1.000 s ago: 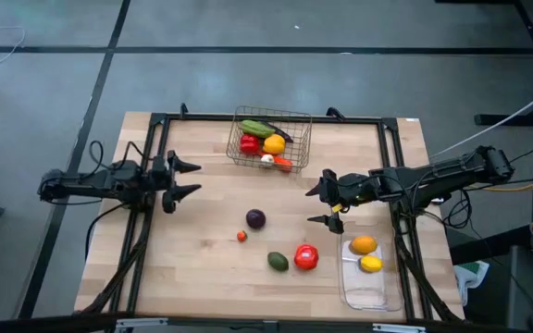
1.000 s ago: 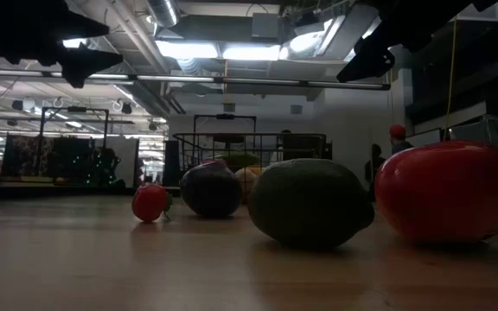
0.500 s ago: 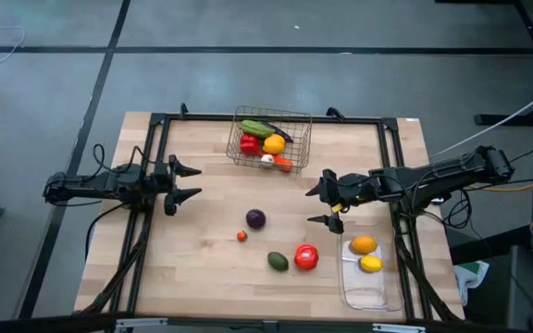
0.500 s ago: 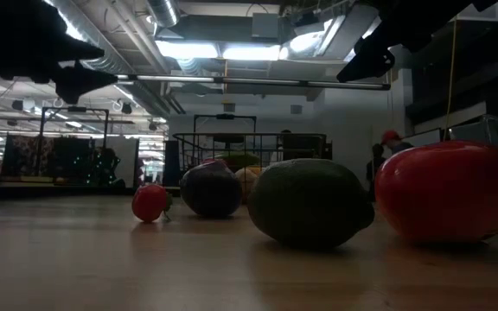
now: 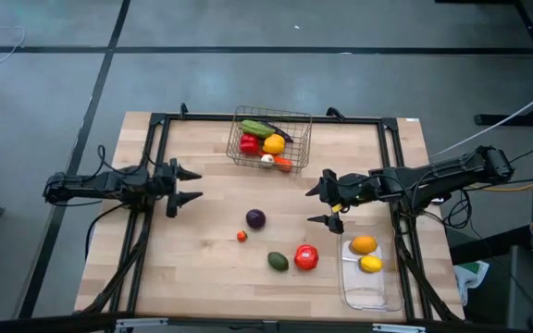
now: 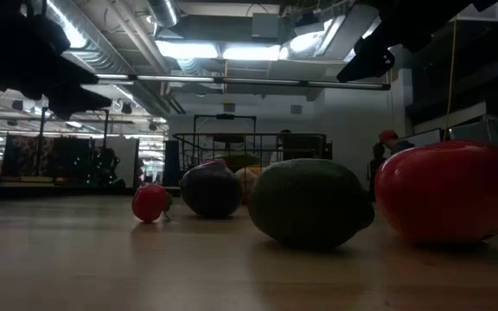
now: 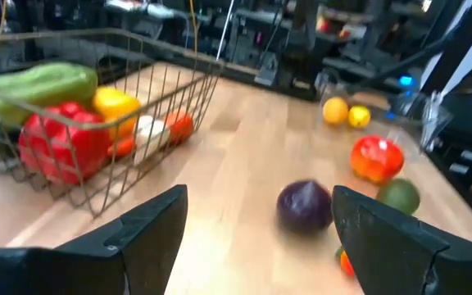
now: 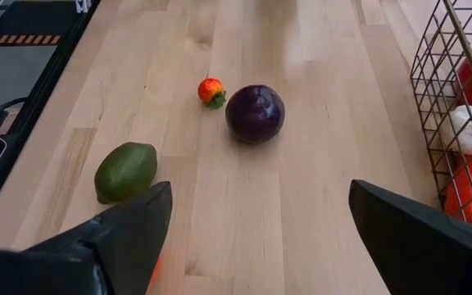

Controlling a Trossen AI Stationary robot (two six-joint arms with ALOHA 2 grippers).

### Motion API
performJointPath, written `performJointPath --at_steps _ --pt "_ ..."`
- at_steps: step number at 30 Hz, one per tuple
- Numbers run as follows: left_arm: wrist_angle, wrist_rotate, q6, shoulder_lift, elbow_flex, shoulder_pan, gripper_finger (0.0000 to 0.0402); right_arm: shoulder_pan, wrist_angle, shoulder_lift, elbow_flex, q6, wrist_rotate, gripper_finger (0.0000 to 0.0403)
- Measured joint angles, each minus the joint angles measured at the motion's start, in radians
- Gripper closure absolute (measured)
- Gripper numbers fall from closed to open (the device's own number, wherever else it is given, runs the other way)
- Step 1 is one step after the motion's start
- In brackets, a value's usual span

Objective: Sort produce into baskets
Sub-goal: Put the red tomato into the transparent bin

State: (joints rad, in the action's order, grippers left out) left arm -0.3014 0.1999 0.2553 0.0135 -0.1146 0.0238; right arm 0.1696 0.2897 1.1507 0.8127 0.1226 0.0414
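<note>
1. No brand, label or readable writing shows on any item.
2. The left gripper (image 5: 192, 185) hangs over the left part of the bench (image 5: 202, 268), arm stretched level from the left edge, pointing toward the middle. Its jaws stand open and hold nothing.
3. The right gripper (image 5: 327, 199) hangs over the right-centre of the bench, arm reaching in level from the right edge. Its jaws stand wide open and hold nothing.
4. The wire basket (image 5: 300, 143) sits at the far middle of the bench. In it lie a green vegetable (image 5: 257, 129), a red pepper (image 5: 249, 144), a yellow piece (image 5: 274, 144), a whitish piece (image 5: 266, 159) and an orange piece (image 5: 284, 165).
5. The clear tray (image 5: 368, 294) sits at the near right edge, holding an orange fruit (image 5: 364, 244) and a lemon (image 5: 370, 264) just beside each other.
6. Loose on the bench: a purple ball (image 5: 255, 218) near the centre, a small red-orange fruit (image 5: 241, 236) close by it, and nearer the front a green fruit (image 5: 278, 261) just beside a red tomato (image 5: 306, 257).
</note>
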Motion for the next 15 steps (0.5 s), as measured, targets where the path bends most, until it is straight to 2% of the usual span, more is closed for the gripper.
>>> performJointPath --at_steps 5,15 --pt "-0.084 0.000 0.000 0.000 -0.001 0.000 0.0102 0.000 0.000 0.000 0.000 0.000 0.000 0.0036" --pt "-0.091 0.000 0.000 0.002 -0.002 0.000 0.0102 0.000 0.030 0.000 0.000 0.008 0.010 0.0036"
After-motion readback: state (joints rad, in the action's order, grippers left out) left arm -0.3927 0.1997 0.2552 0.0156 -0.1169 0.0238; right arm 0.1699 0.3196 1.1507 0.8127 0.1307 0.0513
